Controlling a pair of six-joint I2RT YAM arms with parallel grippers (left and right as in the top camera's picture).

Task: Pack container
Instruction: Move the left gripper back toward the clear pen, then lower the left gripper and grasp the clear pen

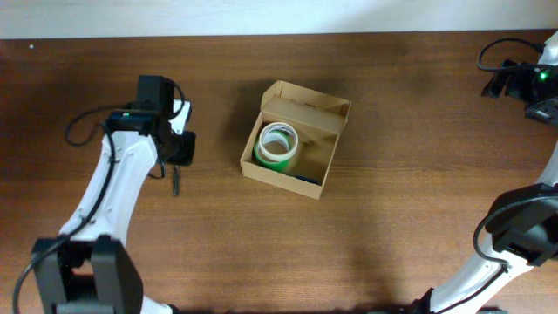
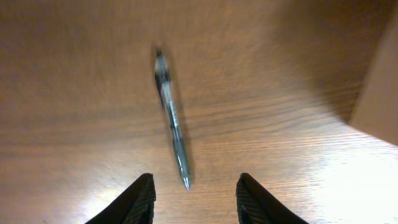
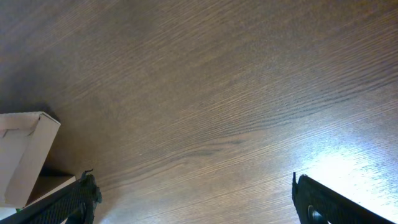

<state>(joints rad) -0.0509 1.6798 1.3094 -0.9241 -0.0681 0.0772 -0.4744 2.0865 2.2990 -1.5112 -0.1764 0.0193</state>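
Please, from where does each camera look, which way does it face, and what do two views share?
Overhead: fixed above the table, looking straight down on the container, the pen, the left arm and the right arm.
Left wrist: over the table, facing the pen; the left gripper, open, shows at the bottom.
Right wrist: facing the table and the container's corner; the right gripper, open, shows at the bottom.
Shared: overhead and left wrist both show the pen.

Pen [image 2: 172,121] blurred, possibly motion, glare on table [image 3: 348,165]
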